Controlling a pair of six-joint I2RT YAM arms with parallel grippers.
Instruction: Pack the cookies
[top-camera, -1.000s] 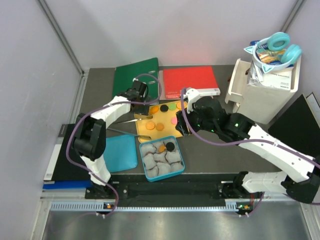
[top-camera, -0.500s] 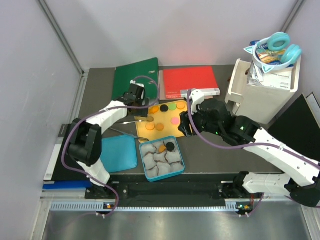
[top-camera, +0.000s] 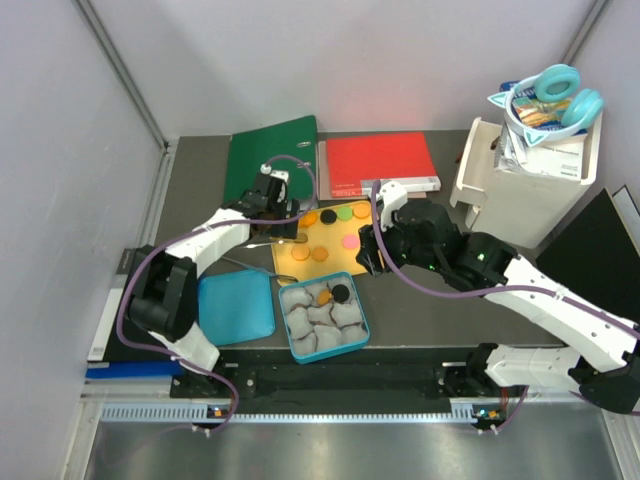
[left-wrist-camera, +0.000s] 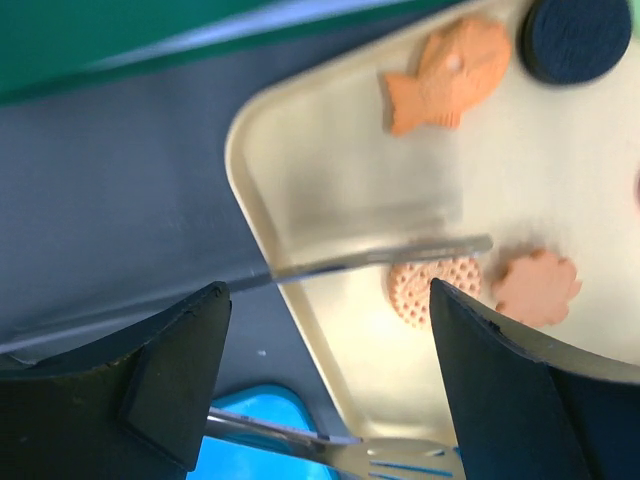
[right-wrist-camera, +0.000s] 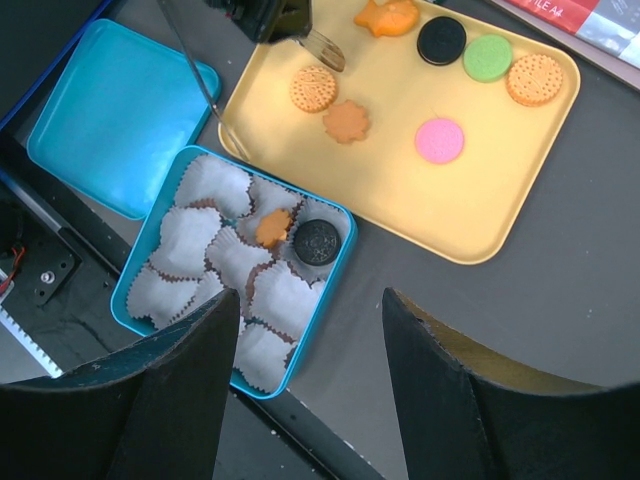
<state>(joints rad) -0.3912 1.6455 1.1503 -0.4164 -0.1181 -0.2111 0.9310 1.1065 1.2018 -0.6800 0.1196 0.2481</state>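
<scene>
The cookies lie on a yellow tray (top-camera: 322, 268): a fish-shaped orange one (right-wrist-camera: 390, 15), a black one (right-wrist-camera: 441, 40), a green one (right-wrist-camera: 486, 57), a pink one (right-wrist-camera: 439, 140) and other orange ones (right-wrist-camera: 314, 88). A blue tin (top-camera: 361, 316) of white paper cups holds an orange cookie (right-wrist-camera: 272, 228) and a black cookie (right-wrist-camera: 316, 242). My left gripper (top-camera: 284, 223) is open over the tray's left edge, above metal tongs (left-wrist-camera: 380, 255). It also shows in the left wrist view (left-wrist-camera: 325, 290). My right gripper (right-wrist-camera: 310, 300) is open and empty, high over the tray's right edge.
The blue tin lid (top-camera: 236, 306) lies left of the tin. A green folder (top-camera: 272, 150) and a red book (top-camera: 378, 160) lie behind the tray. A white bin (top-camera: 525, 190) with headphones stands at the back right.
My left arm has swung its elbow left and its gripper has turned slightly over the tray's left edge. My right arm has shifted a little right. The tongs and cookies have not moved.
</scene>
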